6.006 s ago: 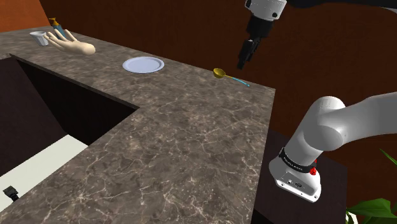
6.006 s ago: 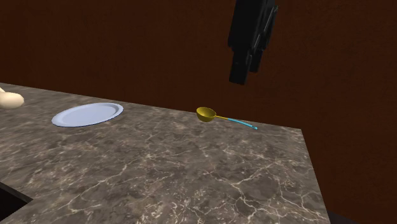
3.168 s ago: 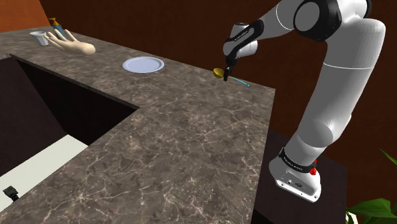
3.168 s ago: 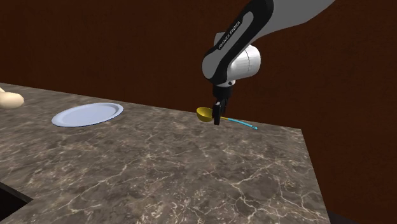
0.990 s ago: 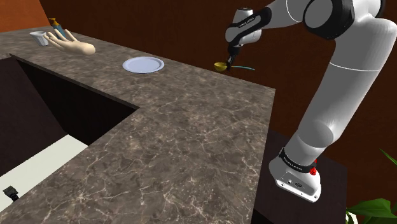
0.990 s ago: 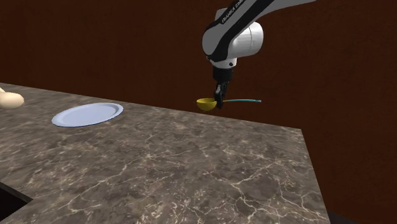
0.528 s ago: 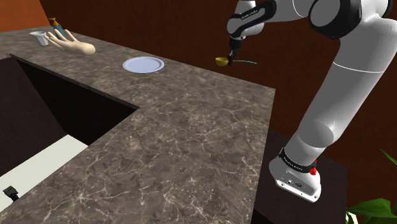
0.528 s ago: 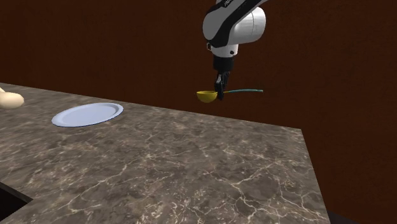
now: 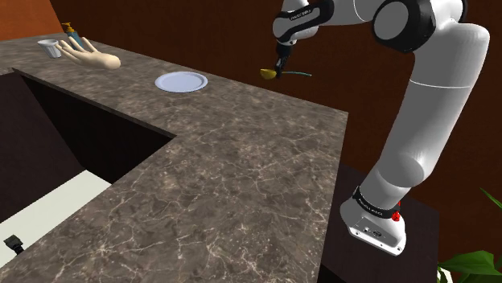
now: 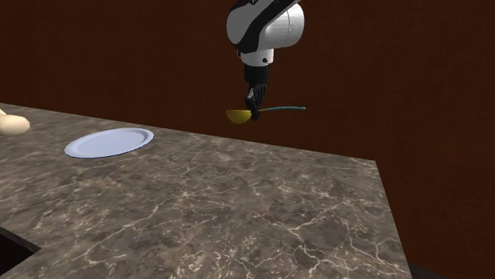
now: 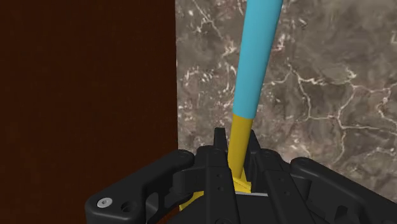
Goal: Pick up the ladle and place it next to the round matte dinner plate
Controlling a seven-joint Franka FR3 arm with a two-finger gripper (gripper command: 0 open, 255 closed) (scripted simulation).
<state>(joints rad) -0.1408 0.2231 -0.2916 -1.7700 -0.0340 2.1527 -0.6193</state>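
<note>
The ladle (image 9: 268, 73) has a yellow bowl and a teal handle. It hangs level in the air above the marble counter's far edge, clasped near the bowl by my gripper (image 9: 277, 70), which is shut on it. From the second exterior view the ladle (image 10: 238, 116) sits under the gripper (image 10: 252, 109), handle pointing to that view's right. In the wrist view the yellow neck and teal handle (image 11: 254, 63) run out from between the fingers (image 11: 219, 149). The round pale plate (image 9: 182, 81) lies on the counter to the shoulder view's left of the ladle, also seen as the plate (image 10: 109, 143).
A beige hand-shaped object (image 9: 90, 56), a small white cup (image 9: 51, 47) and a soap bottle (image 9: 71, 32) stand at the counter's far left. A deep dark recess (image 9: 72, 137) cuts into the counter. A dark red-brown wall (image 10: 397, 79) backs the counter.
The gripper has carried the ladle up and then sideways toward the plate, to the left in both exterior views. The grip has stayed shut on it.
</note>
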